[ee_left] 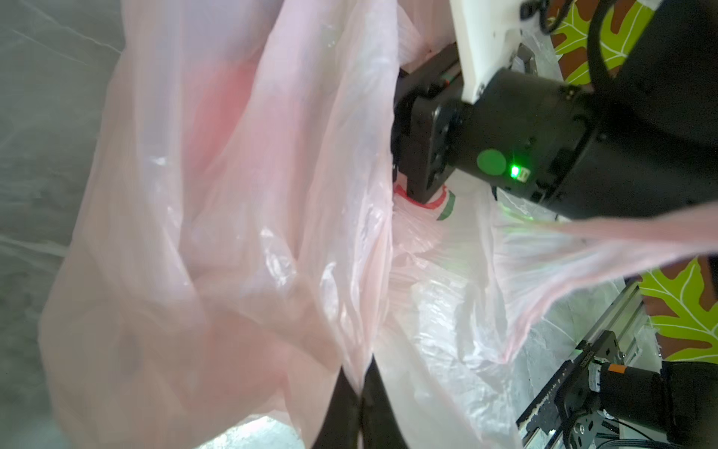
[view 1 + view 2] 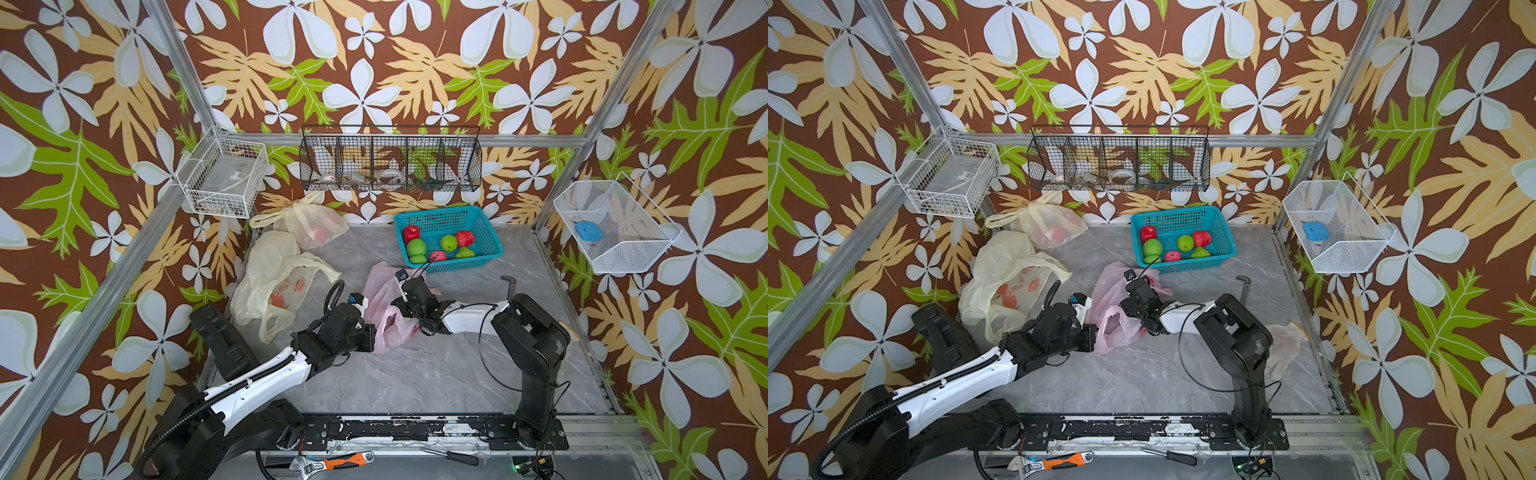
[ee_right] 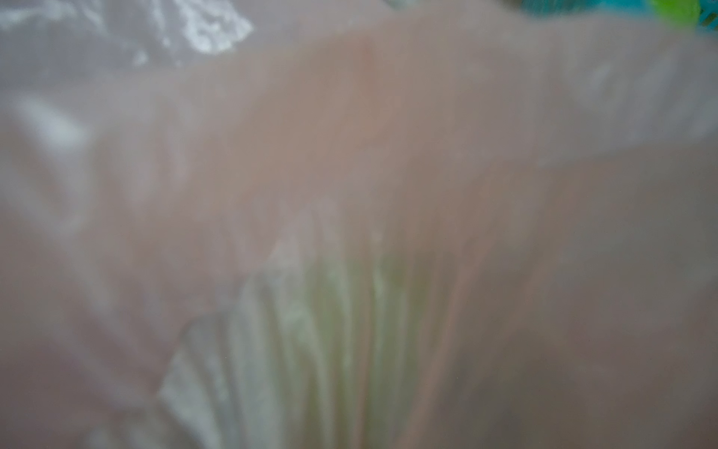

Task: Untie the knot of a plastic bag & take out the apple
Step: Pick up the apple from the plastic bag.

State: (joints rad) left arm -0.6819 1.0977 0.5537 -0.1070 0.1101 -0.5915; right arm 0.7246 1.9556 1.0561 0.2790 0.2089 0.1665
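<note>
On grey table, pink bag front-to-back

Pink bag thin translucent plastic, crinkled, glossy; table smooth grey marble look; basket teal plastic mesh

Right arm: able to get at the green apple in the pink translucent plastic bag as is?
Likely yes: the left gripper pinches the pink translucent plastic bag, and the right arm sits in its folds near the green apple. Loose film may block.
</note>
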